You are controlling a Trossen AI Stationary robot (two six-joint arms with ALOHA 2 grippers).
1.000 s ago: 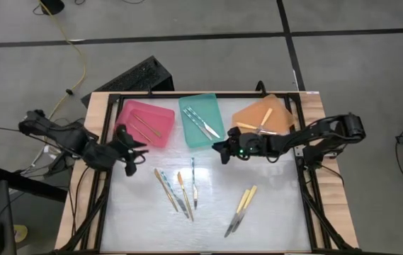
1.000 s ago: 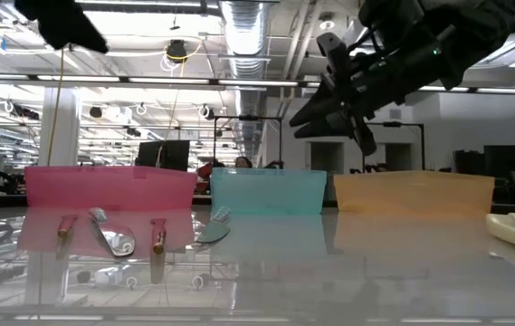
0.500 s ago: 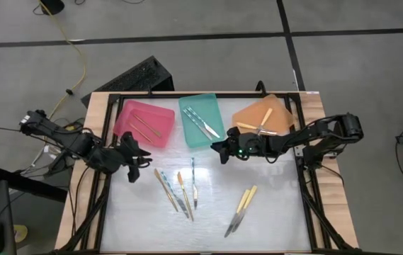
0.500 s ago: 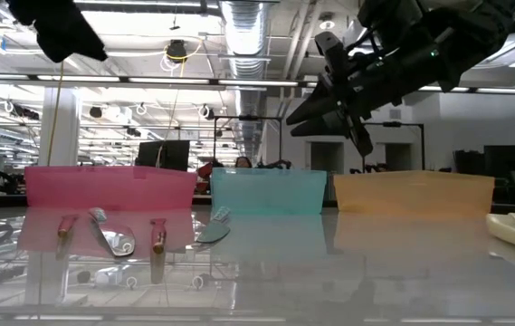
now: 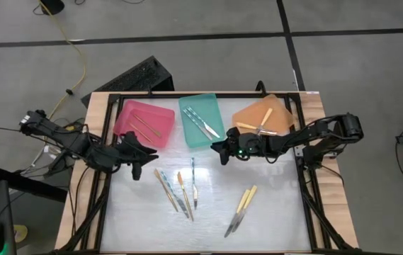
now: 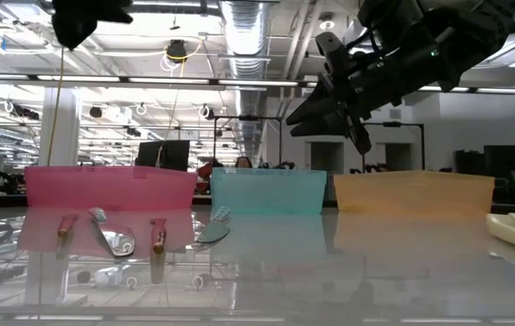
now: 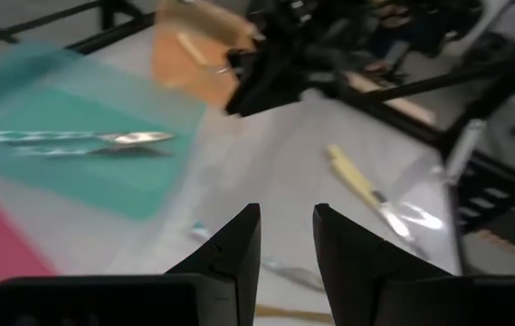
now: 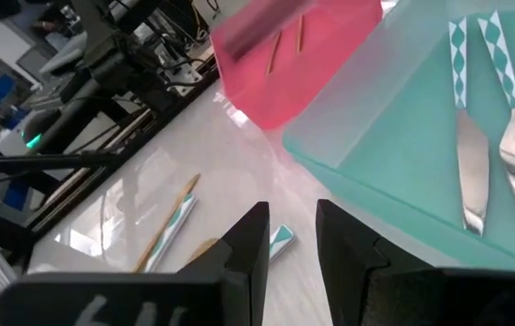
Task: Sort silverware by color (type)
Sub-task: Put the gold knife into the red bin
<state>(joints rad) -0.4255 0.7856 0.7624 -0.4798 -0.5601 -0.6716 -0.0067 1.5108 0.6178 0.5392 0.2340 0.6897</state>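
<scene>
Table point(image 5: 272, 212), seen from above: three trays line the far edge so each handle colour has its own bin. The pink tray point(image 5: 127, 117) holds two orange-tan utensils point(image 5: 144, 125); the teal tray point(image 5: 212, 106) holds two teal-handled pieces point(image 5: 202, 122); the orange tray point(image 5: 247, 113) holds pale yellow pieces point(image 5: 263, 120). The unsorted silverware lies on the open surface: a mixed cluster point(image 5: 178, 190) near the centre and a pale yellow pair point(image 5: 241, 209) toward the right. The left gripper point(image 5: 139, 150) hovers beside the pink tray, near the cluster, fingers slightly parted and empty. The right gripper point(image 5: 217, 149) hangs just in front of the teal tray, fingers likewise slightly parted, carrying nothing, apparently poised for a pick.
</scene>
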